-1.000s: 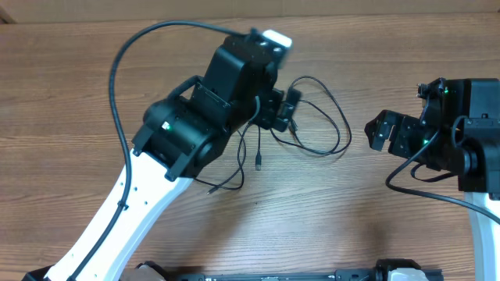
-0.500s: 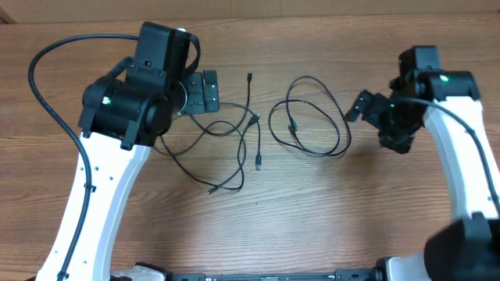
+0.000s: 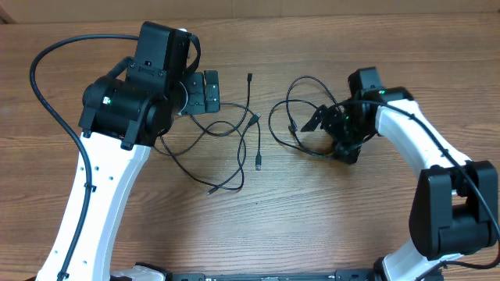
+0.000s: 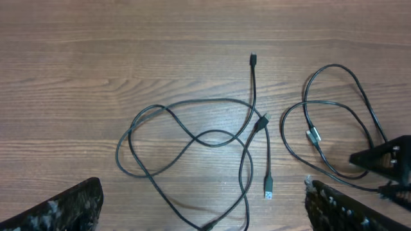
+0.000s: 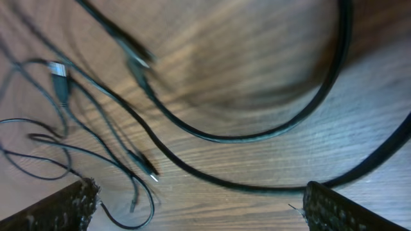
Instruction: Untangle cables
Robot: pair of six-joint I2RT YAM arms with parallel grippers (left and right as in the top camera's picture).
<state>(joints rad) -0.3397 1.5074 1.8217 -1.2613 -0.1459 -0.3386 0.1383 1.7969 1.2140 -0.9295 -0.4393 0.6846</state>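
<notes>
Thin black cables lie on the wooden table in two groups. A looped tangle of cables point(image 3: 234, 134) with small plugs lies in the middle; it also shows in the left wrist view point(image 4: 192, 138). A separate looped cable point(image 3: 301, 86) lies to its right, also in the left wrist view point(image 4: 334, 122). My left gripper point(image 3: 212, 92) is open and empty, raised just left of the tangle point(image 4: 202, 208). My right gripper point(image 3: 328, 139) is open, low over the right loop's right side. In the right wrist view the loop point(image 5: 257, 136) runs just ahead of the open jaws point(image 5: 199, 205).
The left arm's thick black wiring point(image 3: 55, 101) arcs over the table's left side. The right arm point(image 3: 422, 148) reaches in from the right. The table's back edge point(image 3: 312, 16) runs along the top.
The left arm pulled back from the middle to the left, leaving the cables in two groups. The right arm swung left and down onto the right loop.
</notes>
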